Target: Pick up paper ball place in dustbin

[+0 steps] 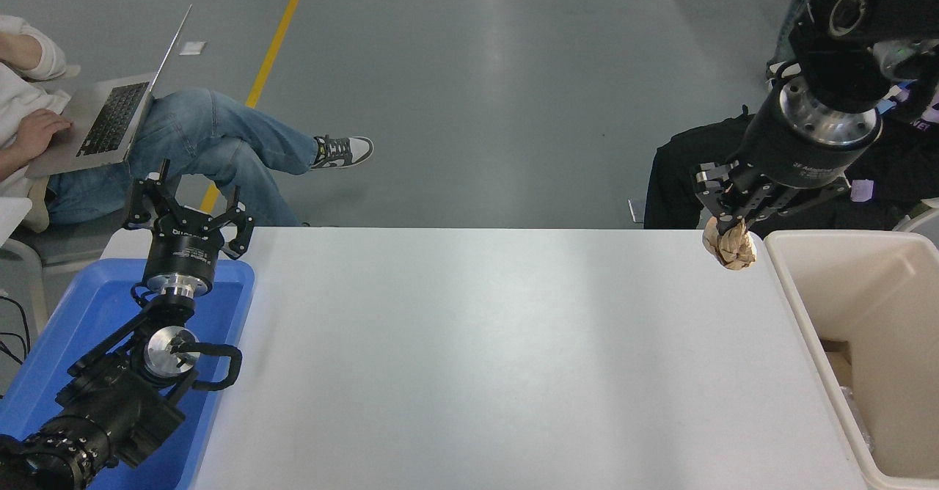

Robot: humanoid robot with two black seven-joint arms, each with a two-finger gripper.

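My right gripper (733, 224) hangs from the upper right, pointing down, shut on the paper ball (730, 248), a wrinkled tan-brown wad. It holds the ball in the air above the table's far right corner, just left of the dustbin's far-left corner. The dustbin (803, 306) is a large beige bin beside the table's right edge, with some scraps at its bottom. My left gripper (187, 211) is open and parked at the lower left over a blue tray.
A shallow blue tray (81, 314) sits at the table's left edge under my left arm. A person with a laptop (110, 119) sits at the far left. Another person in black (682, 174) sits behind the far right corner.
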